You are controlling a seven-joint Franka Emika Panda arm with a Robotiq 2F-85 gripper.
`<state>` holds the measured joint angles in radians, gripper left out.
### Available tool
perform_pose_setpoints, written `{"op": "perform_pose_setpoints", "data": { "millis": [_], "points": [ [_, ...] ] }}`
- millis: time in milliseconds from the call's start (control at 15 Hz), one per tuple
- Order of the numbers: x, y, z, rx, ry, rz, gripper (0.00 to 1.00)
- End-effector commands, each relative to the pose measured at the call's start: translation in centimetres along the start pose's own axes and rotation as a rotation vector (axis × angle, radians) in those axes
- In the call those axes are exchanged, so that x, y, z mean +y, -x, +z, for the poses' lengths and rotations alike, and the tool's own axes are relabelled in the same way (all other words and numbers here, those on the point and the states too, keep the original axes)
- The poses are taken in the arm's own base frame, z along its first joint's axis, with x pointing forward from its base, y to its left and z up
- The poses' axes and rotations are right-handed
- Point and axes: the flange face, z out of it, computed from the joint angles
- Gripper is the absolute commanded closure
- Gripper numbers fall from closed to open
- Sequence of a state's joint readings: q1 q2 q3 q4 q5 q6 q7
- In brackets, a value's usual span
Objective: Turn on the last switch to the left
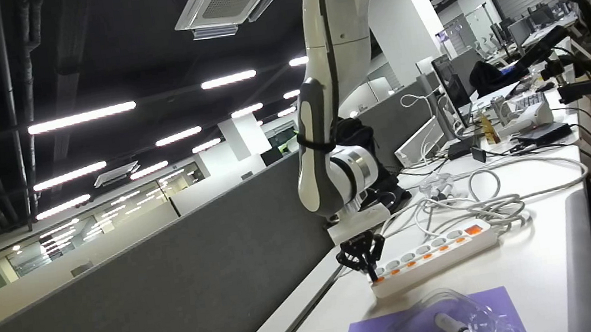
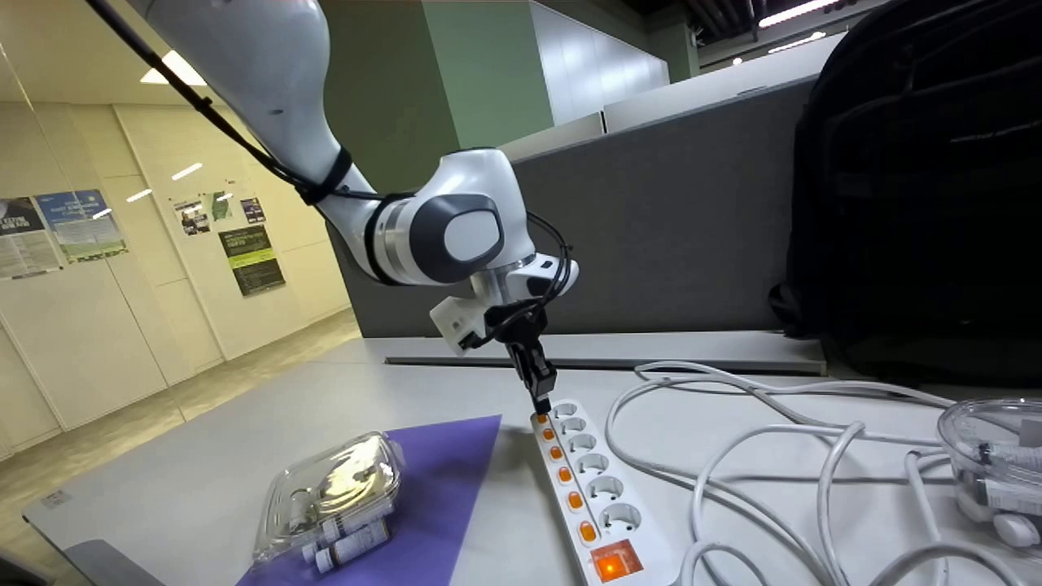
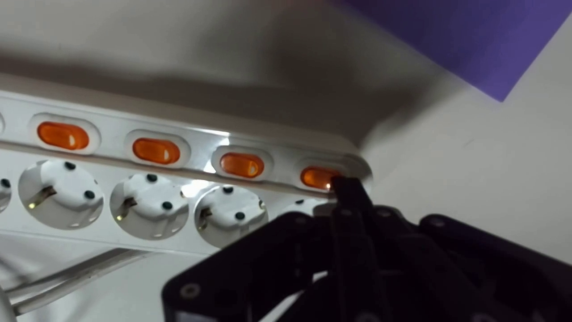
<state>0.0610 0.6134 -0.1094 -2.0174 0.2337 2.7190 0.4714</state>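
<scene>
Pointing down at the end of the long white power strip (image 2: 592, 509) with the hand (image 3: 346, 184), closed up finger against finger and, as far as shows, gripping nothing. Set right at the last switch (image 3: 316, 177), a small orange rocker at the very end of the row, and hiding part of it in the wrist view (pressing or only hovering close, impossible to tell). At the strip's opposite end, a big orange power switch (image 2: 616, 561), glowing in an exterior view. Between the two, more orange rockers (image 3: 156, 150) in a single line; alongside these, a row of round sockets (image 3: 149, 203). Near the strip on the pale bench (image 2: 187, 480), but apart from it, a purple sheet (image 2: 444, 488), bearing a clear plastic container (image 2: 358, 480) and some pale tubes (image 2: 352, 547) (inside or beside, hard to tell). On the socket side, white cables (image 2: 822, 496), looped loosely across one another. Farther back, a dark grey partition (image 2: 676, 244), with a bulky black backpack (image 2: 920, 187) in front of it. In the upper part of both exterior views, a white arm (image 2: 277, 106), with black cord (image 2: 203, 103) strapped along it.
</scene>
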Motion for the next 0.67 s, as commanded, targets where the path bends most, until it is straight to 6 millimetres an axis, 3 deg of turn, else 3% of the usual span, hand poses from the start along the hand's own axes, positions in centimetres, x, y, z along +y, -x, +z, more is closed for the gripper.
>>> {"op": "perform_pose_setpoints", "data": {
  "millis": [0, 600],
  "points": [
    [-0.9, -0.1, 1.0, -0.022, 0.014, 0.001, 1.00],
    [-2.5, 1.6, 4.3, 0.063, 0.198, -0.074, 1.00]
  ]
}}
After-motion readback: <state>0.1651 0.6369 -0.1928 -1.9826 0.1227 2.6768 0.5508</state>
